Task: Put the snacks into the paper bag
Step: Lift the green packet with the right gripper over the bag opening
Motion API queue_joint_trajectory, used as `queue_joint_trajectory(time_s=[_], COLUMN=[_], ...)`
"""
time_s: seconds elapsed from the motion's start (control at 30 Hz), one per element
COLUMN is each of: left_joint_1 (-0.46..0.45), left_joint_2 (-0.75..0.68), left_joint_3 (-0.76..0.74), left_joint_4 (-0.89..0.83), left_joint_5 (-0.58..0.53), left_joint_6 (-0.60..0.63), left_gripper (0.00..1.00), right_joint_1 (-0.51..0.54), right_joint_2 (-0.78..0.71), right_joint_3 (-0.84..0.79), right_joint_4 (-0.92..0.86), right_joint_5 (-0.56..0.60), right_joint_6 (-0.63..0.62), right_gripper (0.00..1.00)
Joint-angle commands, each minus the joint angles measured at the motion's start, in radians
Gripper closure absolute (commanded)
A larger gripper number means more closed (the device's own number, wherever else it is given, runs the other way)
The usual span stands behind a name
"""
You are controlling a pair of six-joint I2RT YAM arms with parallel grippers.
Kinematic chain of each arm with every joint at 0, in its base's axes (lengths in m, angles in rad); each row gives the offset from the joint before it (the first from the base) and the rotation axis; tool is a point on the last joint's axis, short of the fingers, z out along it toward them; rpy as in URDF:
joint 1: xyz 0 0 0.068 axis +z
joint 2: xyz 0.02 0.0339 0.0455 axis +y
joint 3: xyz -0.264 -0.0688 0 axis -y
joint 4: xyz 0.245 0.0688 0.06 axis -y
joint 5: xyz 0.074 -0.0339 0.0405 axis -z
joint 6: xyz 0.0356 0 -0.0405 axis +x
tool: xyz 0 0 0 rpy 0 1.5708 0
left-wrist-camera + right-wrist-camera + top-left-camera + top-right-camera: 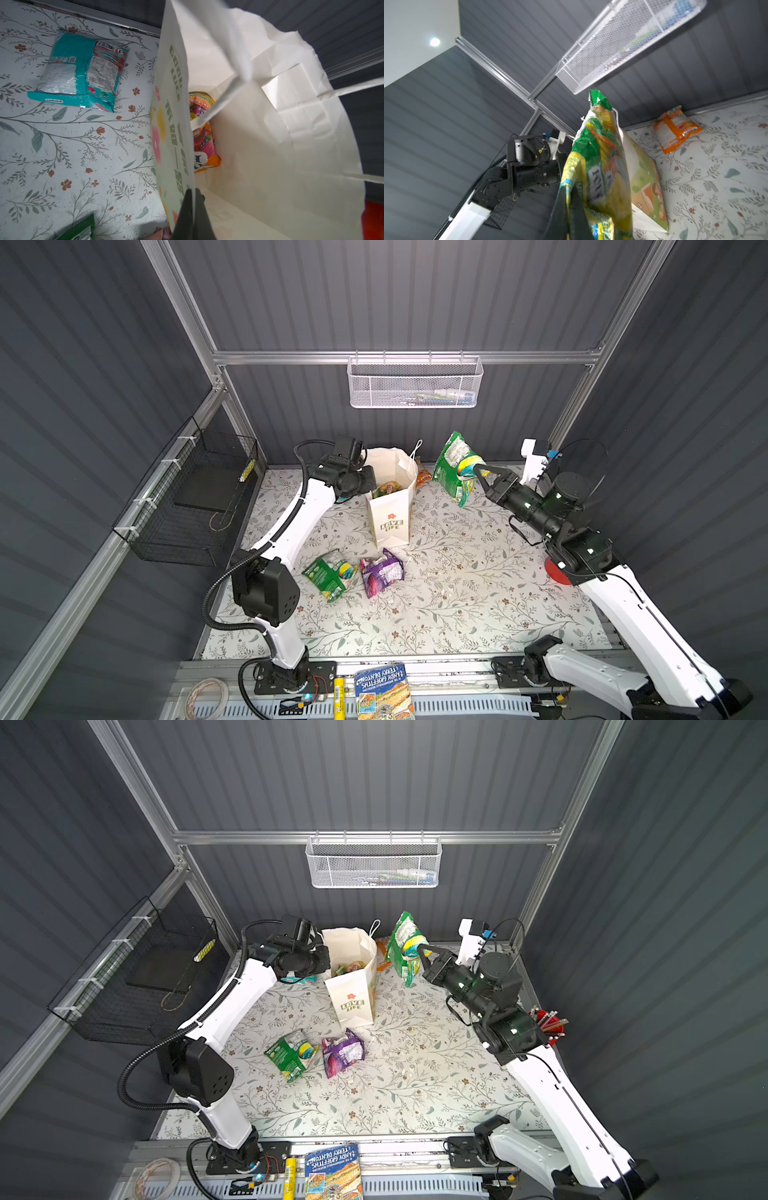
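The white paper bag [390,510] [353,994] stands upright at the back middle of the table. My left gripper [193,194] [368,477] is shut on its left side wall near the rim. An orange snack packet [204,135] lies inside. My right gripper [569,187] [478,470] is shut on a green FOX'S packet [602,166] [455,466] [405,946], held in the air to the right of the bag. On the table lie a green packet [332,574], a purple one [380,572], an orange-white one [677,128] and a teal one [81,68].
A red cup of pens [548,1025] stands beside the right arm. A blue-covered book [384,693] lies on the front rail. A black wire basket [195,497] hangs on the left wall and a white mesh basket [415,383] on the back rail.
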Motion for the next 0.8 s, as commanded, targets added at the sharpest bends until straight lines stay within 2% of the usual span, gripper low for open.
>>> queue_joint_trajectory(time_s=[0.0, 0.23, 0.37, 0.77], left_joint_1=[0.009, 0.008, 0.008, 0.008], left_joint_2=[-0.028, -0.028, -0.029, -0.031], left_joint_3=[0.027, 0.026, 0.023, 0.021], left_joint_4=[-0.020, -0.018, -0.013, -0.011], left_joint_5=[-0.016, -0.013, -0.013, -0.003], left_joint_6=[0.023, 0.021, 0.022, 0.018], left_gripper=[1.00, 1.00, 1.00, 1.00], right_joint_1=[0.046, 0.141, 0.176, 0.203], right_joint_2=[0.003, 0.097, 0.198, 0.515], right_joint_3=[0.064, 0.159, 0.238, 0.458], right_joint_4=[-0.004, 0.026, 0.022, 0.002], right_joint_5=[0.079, 0.105, 0.111, 0.123], right_joint_6=[-0.077, -0.099, -0.106, -0.098], right_gripper=[1.00, 1.00, 1.00, 1.00])
